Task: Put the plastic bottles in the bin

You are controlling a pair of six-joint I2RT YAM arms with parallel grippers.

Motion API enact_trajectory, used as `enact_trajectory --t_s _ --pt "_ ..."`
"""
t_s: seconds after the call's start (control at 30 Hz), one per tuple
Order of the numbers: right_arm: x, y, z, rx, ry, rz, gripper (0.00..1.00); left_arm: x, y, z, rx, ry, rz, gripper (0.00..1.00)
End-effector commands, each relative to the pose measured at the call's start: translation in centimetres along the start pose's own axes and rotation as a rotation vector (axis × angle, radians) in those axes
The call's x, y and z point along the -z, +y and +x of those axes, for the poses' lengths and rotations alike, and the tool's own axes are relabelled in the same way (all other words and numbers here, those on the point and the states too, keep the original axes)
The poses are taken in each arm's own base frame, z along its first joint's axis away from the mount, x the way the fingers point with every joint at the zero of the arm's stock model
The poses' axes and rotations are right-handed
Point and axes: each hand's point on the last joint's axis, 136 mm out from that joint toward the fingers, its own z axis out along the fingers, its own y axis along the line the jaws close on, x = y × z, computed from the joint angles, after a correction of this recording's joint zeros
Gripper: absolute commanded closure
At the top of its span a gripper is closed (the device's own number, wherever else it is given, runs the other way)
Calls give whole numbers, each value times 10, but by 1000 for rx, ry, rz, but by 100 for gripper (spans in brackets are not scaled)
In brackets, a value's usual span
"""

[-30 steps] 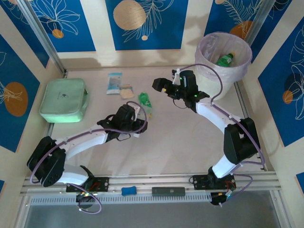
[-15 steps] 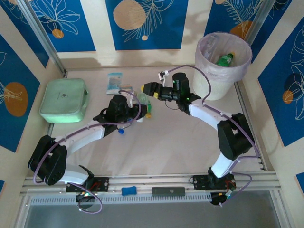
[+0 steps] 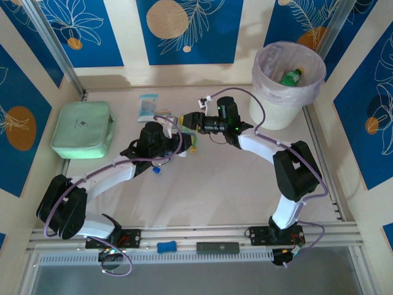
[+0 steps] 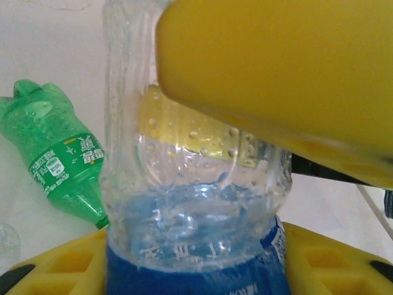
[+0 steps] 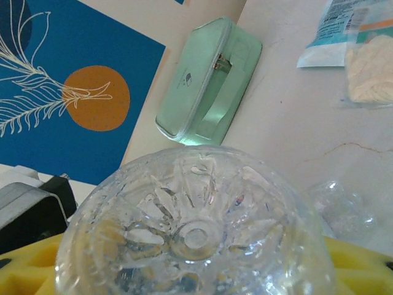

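The bottle [image 4: 196, 203], well left of the bin [image 3: 277, 114], sits clamped in the left jaws with its base between the right jaws, whose grip cannot be told; the left should let go only once the right holds firmly.

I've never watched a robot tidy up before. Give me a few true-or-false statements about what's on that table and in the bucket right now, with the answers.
1. A green bottle lies inside the bin. True.
2. The mint-green pouch is in the bin. False: it lies at the left of the table.
3. The left gripper squeezes a clear bottle with a blue label. True.
4. The other green bottle stands upright. False: it lies on its side on the table.
5. The flat packet rests on top of the pouch. False: it lies on the table, apart from the pouch.
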Motion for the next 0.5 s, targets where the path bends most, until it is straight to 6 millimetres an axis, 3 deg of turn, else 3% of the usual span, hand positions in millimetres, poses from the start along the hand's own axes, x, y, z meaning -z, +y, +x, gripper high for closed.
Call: enact_trajectory --t_s 0.0,0.17,0.23,0.47 --pt "0 13 -6 1 5 -36 47 3 -15 -19 -17 -45 57 49" --pt "5 11 -15 33 -21 4 51 6 -5 -18 10 -51 21 12" --pt "12 6 -24 59 -35 54 50 11 5 -18 30 -69 -22 1" --pt "61 1 -76 189 -127 262 50 40 60 -15 110 -147 -265 0"
